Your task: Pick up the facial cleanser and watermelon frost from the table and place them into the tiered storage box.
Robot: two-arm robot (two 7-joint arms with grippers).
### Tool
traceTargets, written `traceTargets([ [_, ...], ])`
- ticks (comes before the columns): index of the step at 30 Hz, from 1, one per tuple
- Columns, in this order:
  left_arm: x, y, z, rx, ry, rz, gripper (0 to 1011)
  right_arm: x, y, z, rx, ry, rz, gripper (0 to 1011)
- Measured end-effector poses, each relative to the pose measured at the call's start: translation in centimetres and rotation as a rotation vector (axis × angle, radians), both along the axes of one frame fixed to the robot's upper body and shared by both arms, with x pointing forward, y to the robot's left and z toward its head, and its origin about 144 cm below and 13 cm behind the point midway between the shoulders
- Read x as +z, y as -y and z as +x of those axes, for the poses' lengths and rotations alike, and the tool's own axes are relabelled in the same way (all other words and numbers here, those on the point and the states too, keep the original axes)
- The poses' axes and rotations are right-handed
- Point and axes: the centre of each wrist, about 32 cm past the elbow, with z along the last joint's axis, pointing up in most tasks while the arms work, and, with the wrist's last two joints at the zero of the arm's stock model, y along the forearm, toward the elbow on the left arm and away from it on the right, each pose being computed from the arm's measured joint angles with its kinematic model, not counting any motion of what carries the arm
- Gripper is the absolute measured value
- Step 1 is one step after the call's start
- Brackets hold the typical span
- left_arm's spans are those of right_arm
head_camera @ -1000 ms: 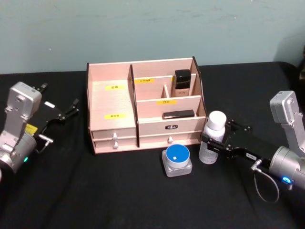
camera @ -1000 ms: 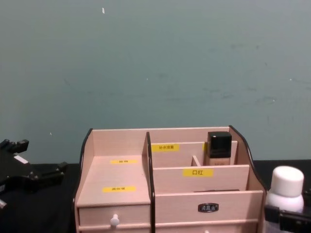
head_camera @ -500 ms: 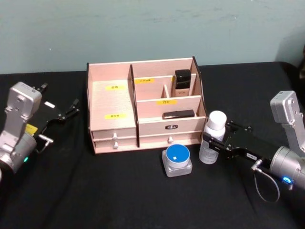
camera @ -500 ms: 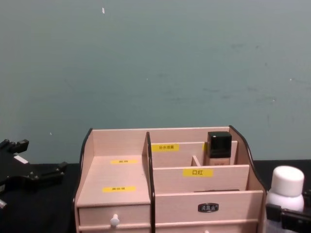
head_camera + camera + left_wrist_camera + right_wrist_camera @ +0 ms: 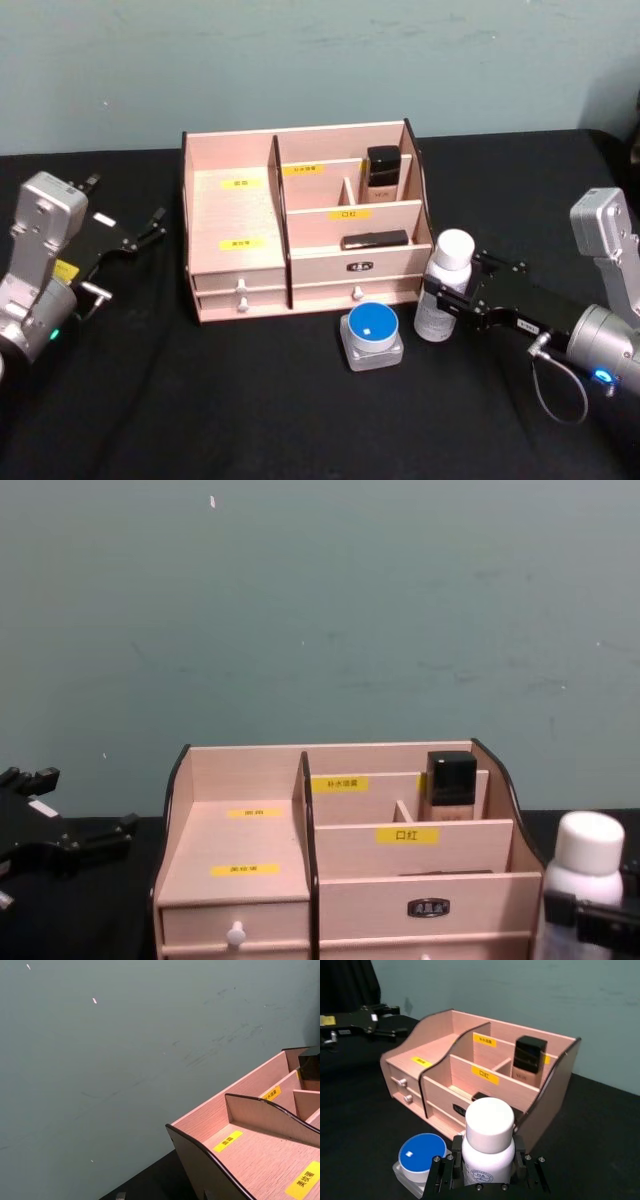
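A white-capped bottle (image 5: 445, 285) stands just right of the tiered storage box (image 5: 330, 140), with my right gripper (image 5: 447, 306) shut around its body. The right wrist view shows the bottle (image 5: 489, 1145) clamped between the black fingers (image 5: 520, 1152). A clear square jar with a blue lid (image 5: 371, 335) sits on the cloth in front of the box's right drawer. The labels do not show which one is the facial cleanser and which the watermelon frost. My left gripper (image 5: 128, 200) rests open at the far left, away from the box.
A dark-capped bottle (image 5: 382, 172) stands in the back right compartment of the box, and a flat black item (image 5: 374, 239) lies in the front right one. The left stepped shelf (image 5: 235, 215) is bare. Black cloth covers the table (image 5: 250, 400).
My right gripper and the white-capped bottle have shifted slightly left towards the box, and the bottle sits a little higher in the chest view. The left arm has not moved.
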Motion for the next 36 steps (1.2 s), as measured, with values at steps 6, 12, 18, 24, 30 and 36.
traceTargets([
  [6,0.0,0.0,0.0,0.000,0.000,0.000,1010,1.6,-0.5,-0.2,0.055,0.032,0.018,601],
  [12,0.0,0.0,0.0,0.000,0.000,0.000,1010,3.8,-1.7,-0.1,0.126,0.084,0.037,601],
  [18,0.0,0.0,0.0,0.000,0.000,0.000,1010,5.9,-3.1,0.8,0.182,0.138,0.039,601],
  [24,0.0,0.0,0.0,0.000,0.000,0.000,1010,7.6,-5.0,2.5,0.226,0.187,0.031,601],
  [30,0.0,0.0,0.0,0.000,0.000,0.000,1010,8.5,-7.0,4.7,0.256,0.212,0.031,601],
  [36,0.0,0.0,0.0,0.000,0.000,0.000,1010,8.7,-8.7,6.9,0.263,0.223,0.042,601],
])
